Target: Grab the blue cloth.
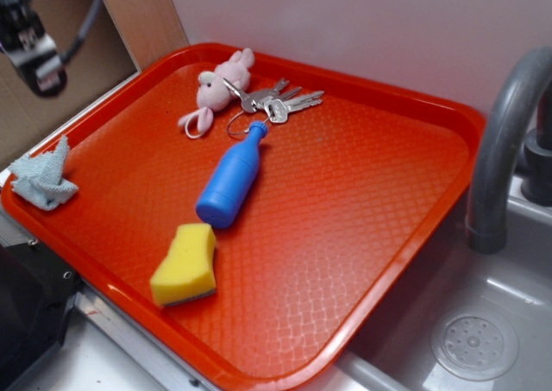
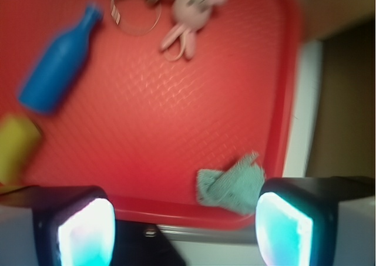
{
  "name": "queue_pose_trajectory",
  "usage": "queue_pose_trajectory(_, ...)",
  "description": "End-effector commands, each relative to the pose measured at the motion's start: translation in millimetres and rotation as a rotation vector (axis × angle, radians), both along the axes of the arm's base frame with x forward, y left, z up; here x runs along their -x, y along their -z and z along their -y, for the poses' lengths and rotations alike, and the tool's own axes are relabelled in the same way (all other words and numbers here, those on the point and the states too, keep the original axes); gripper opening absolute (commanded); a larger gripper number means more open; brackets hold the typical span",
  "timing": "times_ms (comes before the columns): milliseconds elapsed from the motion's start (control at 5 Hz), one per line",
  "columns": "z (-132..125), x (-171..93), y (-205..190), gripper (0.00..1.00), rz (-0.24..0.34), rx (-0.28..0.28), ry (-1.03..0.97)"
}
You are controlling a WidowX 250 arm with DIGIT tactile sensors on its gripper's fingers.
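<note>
Blue cloth unlabelled at red tray edge, spread pincer clear of it.

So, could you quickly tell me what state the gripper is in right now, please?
Gripper: open, holding nothing; its fingers stand wide apart above the tray's near edge, with the blue cloth lying untouched just inside the right finger.

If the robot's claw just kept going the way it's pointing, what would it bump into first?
Probably the red plastic tray, near its edge. The open gripper points down at bare tray, with the small pale grey-blue fuzzy cloth just beside its right finger. Depth is unclear.
</note>
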State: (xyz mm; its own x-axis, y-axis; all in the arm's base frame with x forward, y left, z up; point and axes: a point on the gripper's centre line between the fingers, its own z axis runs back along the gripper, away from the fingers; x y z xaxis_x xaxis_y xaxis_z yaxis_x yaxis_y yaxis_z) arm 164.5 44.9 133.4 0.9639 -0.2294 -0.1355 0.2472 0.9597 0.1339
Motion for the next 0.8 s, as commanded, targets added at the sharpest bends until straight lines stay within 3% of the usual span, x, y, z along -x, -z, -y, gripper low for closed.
queue_pose_trajectory(0,-56,30,80,1.0,-0.197,-0.177,0.085)
queue_pose_trajectory(400,-82,46,97,1.0,-0.146,-0.032,-0.078)
queue_pose_trajectory(600,-83,44,98,0.0,-0.109,-0.035,-0.107)
